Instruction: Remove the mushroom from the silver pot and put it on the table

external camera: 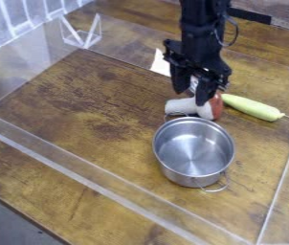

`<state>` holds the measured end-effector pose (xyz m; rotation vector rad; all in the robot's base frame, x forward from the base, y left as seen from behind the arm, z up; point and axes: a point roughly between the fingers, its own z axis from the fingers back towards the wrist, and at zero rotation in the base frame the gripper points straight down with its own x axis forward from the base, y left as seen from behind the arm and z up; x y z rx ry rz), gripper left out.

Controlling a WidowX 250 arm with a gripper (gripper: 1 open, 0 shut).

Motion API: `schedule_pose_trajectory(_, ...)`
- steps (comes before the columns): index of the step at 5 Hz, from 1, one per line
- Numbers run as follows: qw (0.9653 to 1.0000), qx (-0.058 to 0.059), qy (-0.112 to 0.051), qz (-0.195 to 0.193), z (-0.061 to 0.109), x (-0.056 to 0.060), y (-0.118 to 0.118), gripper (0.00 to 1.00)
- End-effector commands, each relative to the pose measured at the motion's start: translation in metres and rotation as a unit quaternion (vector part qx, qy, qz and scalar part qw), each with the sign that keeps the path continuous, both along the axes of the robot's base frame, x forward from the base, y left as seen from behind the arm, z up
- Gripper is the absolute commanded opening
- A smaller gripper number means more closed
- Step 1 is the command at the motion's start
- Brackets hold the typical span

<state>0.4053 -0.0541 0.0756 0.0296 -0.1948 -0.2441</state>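
Observation:
The silver pot [194, 151] stands empty on the brown wood table [83, 105], right of the middle. Just behind its rim lies the mushroom [183, 107] on the tabletop, its white stem pointing left and its reddish cap to the right. My black gripper [202, 94] points down right over it, fingers standing on either side of the cap. The jaws look spread and open, with the mushroom resting on the wood rather than hanging.
A yellow-green corn-like toy [254, 107] lies to the right of the mushroom. Behind the gripper a white scrap [159, 62] shows. Clear acrylic walls [109, 182] border the table, and a clear acrylic piece [80, 32] stands at the back left.

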Motion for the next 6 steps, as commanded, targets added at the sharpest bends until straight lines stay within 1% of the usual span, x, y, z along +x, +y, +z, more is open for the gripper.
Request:
schedule_pose_trajectory(1, 0.9992, -0.004, -0.038, 0.006, 0.023, 0.002, -0.012, 0.00)
schedule_pose_trajectory(2, 0.9993, -0.005, -0.032, 0.019, 0.009, -0.001, -0.018, 1.00)
schedule_pose_trajectory(3, 0.9988, -0.005, -0.030, 0.038, -0.006, -0.006, -0.022, 0.00)
schedule_pose_trajectory(4, 0.9980, -0.005, -0.029, 0.056, -0.019, -0.010, -0.027, 0.00)
schedule_pose_trajectory(5, 0.9986, -0.001, -0.029, 0.044, -0.005, -0.002, -0.018, 0.00)
schedule_pose_trajectory(6, 0.9992, 0.004, -0.022, 0.033, 0.003, 0.001, -0.008, 0.00)
